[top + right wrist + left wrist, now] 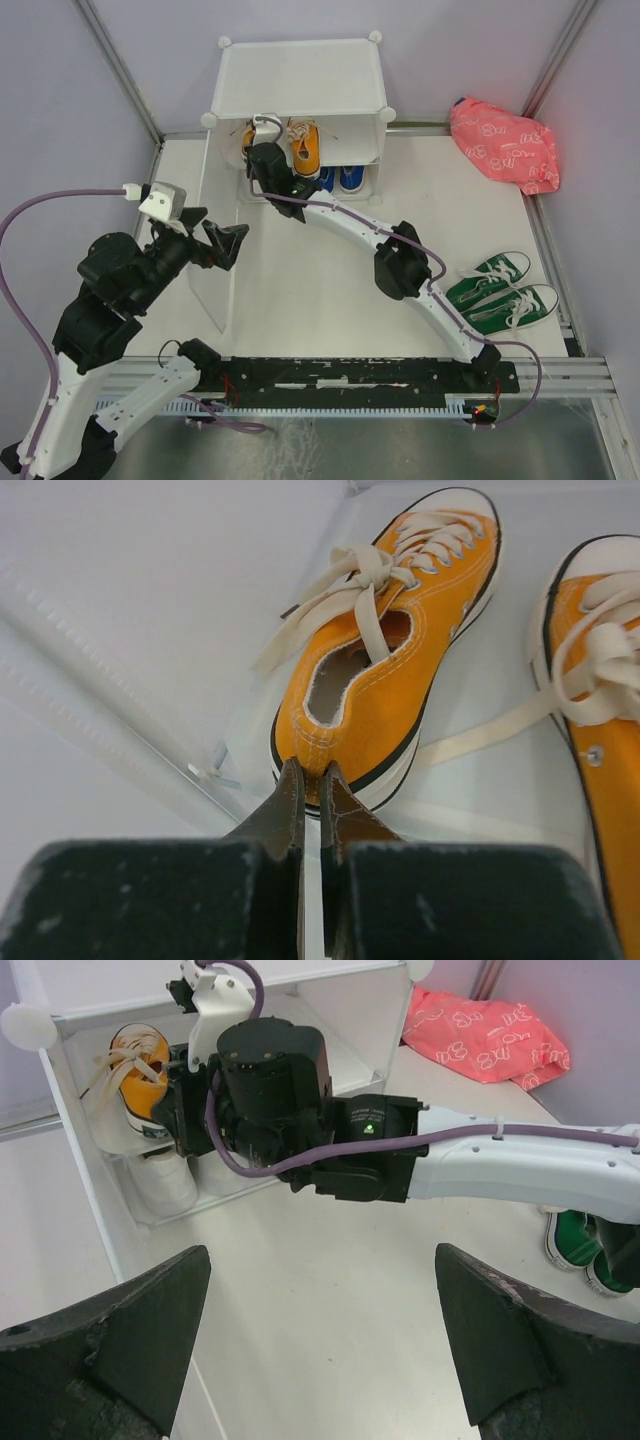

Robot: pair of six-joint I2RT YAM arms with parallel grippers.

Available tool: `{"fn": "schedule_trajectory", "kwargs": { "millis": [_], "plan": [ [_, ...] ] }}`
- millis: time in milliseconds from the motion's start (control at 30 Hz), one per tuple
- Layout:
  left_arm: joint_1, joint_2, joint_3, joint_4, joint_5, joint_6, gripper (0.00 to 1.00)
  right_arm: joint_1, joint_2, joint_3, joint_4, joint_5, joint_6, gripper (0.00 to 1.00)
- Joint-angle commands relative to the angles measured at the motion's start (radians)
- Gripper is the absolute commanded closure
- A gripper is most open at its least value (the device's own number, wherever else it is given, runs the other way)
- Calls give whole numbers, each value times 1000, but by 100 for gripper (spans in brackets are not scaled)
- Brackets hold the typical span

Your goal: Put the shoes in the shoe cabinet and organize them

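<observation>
Reaching in: right gripper [312, 780], at the upper shelf of the cabinet [300, 75], tips against the heel of an orange shoe [400, 650].
Right jaws: pressed together. Whether a bit of heel canvas is nipped between them I cannot tell.
Orange pair: both on the upper shelf, toes inward. The second shoe [600, 680] lies just beside the first, with a loose lace trailing between them.
Blue pair [340, 178]: lower level, right half, side by side.
White pair [165, 1182]: dimly seen through the side panel, lower level, left half, under the orange shoes.
Green pair [500, 292]: on the table [300, 290], well apart from the cabinet, beside the right arm.
Left gripper [322, 1260]: spread wide, nothing between the fingers, hovering by the swung-open door [215, 285].
Bag [505, 140]: pink, far right corner, no part of the job.
Done: three pairs look stowed.
Left: by my reading, square up the orange shoe, bring in the green pair, and probably close the door.
</observation>
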Motion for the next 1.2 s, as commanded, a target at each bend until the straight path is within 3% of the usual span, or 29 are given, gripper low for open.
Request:
{"fn": "schedule_trajectory", "kwargs": {
  "millis": [0, 400, 700, 933, 1167],
  "plan": [
    [2, -5, -4, 28, -5, 51, 1, 0, 52, 81, 183, -12, 39, 98],
    [2, -1, -21, 31, -4, 54, 1, -9, 130, 124, 233, -24, 16, 96],
    [2, 0, -28, 32, -10, 58, 1, 13, -89, -79, 165, -77, -23, 43],
    [2, -5, -28, 33, -10, 54, 1, 38, -393, -452, 135, 7, 3, 33],
    [2, -11, -47, 49, 6, 51, 1, 38, -489, -507, -81, 211, -77, 24]
  ]
}}
